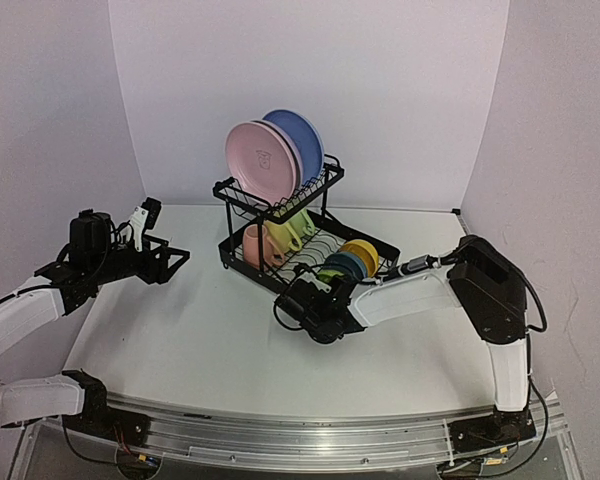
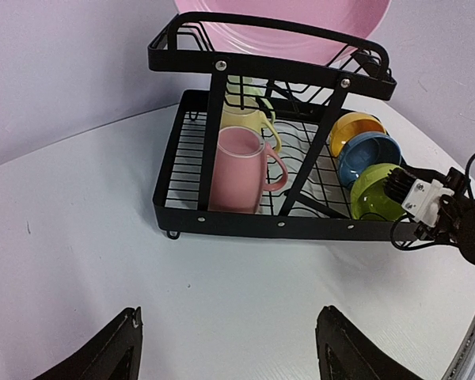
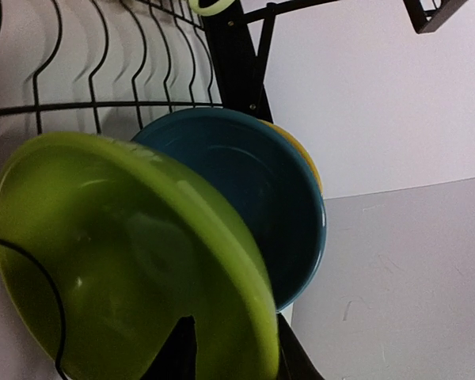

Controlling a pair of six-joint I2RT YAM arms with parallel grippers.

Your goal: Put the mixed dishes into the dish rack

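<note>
The black wire dish rack (image 1: 242, 262) (image 2: 269, 226) stands at the back of the table. On its upper shelf a pink plate (image 1: 260, 158) (image 2: 285, 24) and a blue plate (image 1: 302, 135) stand on edge. Below, a pink mug (image 2: 237, 170) and a yellow mug (image 2: 245, 123) sit at the left. A lime bowl (image 3: 103, 237) (image 2: 372, 190), a blue bowl (image 3: 237, 182) (image 2: 368, 157) and a yellow bowl (image 2: 352, 127) stand on edge at the right. My right gripper (image 3: 233, 356) (image 1: 325, 282) straddles the lime bowl's rim, jaws slightly apart. My left gripper (image 2: 229, 348) (image 1: 165, 240) hovers open and empty, left of the rack.
Pale walls enclose the white table (image 1: 200, 340) on three sides. The right arm (image 1: 420, 290) reaches across in front of the rack's right end. A bare stretch of table lies between the left gripper and the rack.
</note>
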